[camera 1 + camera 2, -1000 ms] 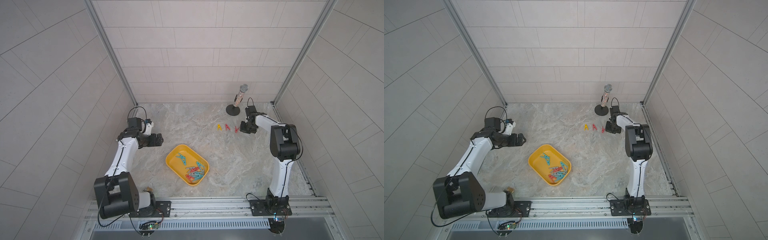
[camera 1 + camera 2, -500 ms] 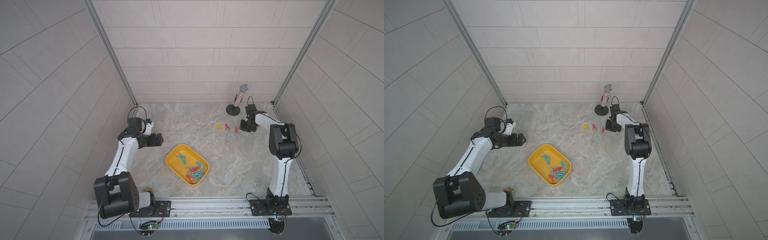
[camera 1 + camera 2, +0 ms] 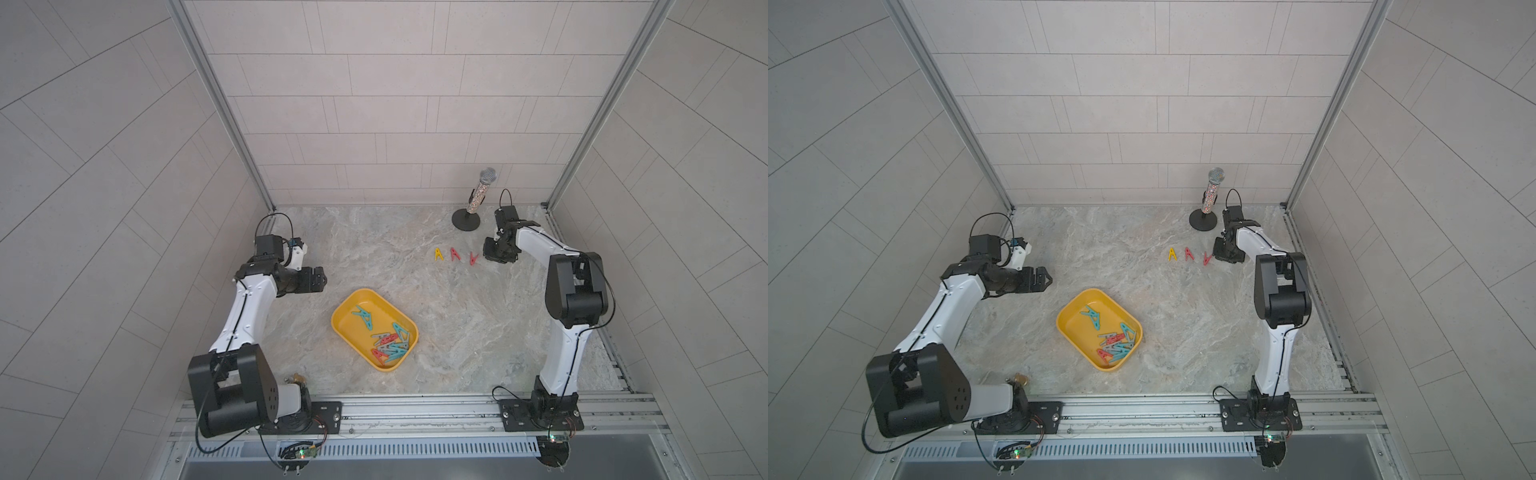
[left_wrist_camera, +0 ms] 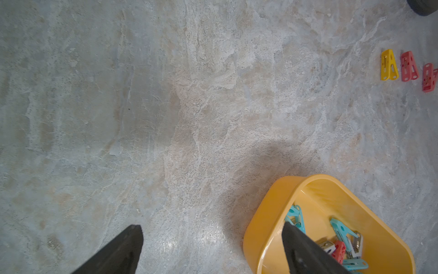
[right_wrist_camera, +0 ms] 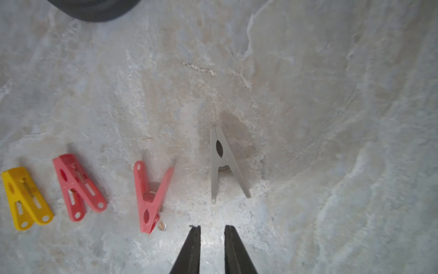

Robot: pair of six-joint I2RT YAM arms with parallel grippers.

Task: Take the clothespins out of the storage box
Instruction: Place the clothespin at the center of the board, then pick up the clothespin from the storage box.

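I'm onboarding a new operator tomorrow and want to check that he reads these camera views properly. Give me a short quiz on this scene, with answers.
1. True or false: the left gripper is holding a clothespin.
2. What colour is the clothespin lying just ahead of the right gripper? A teal, B grey, C yellow.
3. How many clothespins lie on the table outside the yellow box?

Key
1. False: its jaws stand wide apart with nothing between them.
2. B.
3. Four, all seen in the right wrist view: one yellow, two red, one grey.
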